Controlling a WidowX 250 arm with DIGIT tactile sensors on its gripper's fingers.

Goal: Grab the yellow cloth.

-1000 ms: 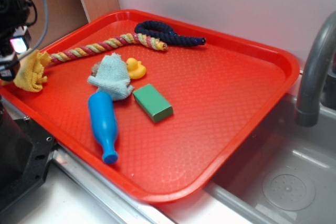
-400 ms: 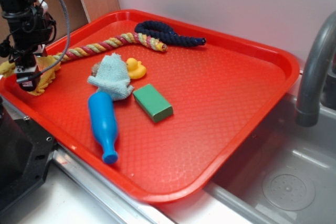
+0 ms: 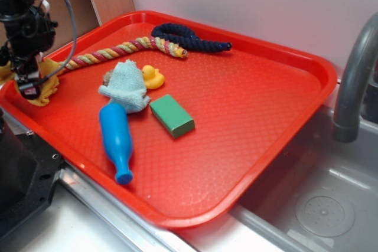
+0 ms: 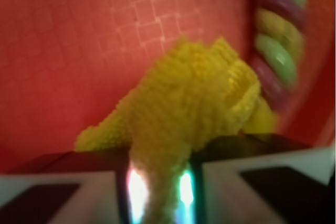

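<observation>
Red plastic tray [image 3: 248,104] fills my view, sitting beside a steel sink [image 3: 319,205] with a grey tap [image 3: 354,75] and a pale wall behind. Since a second ago the arm has come down slightly at the tray's left corner, and my gripper [image 3: 28,87] now looks clamped on the yellow cloth [image 3: 48,81]; the wrist view shows terry pinched between the jaws. I'd judge the grab nearly done. The braided rope [image 3: 112,51] lies just beside it.
</observation>
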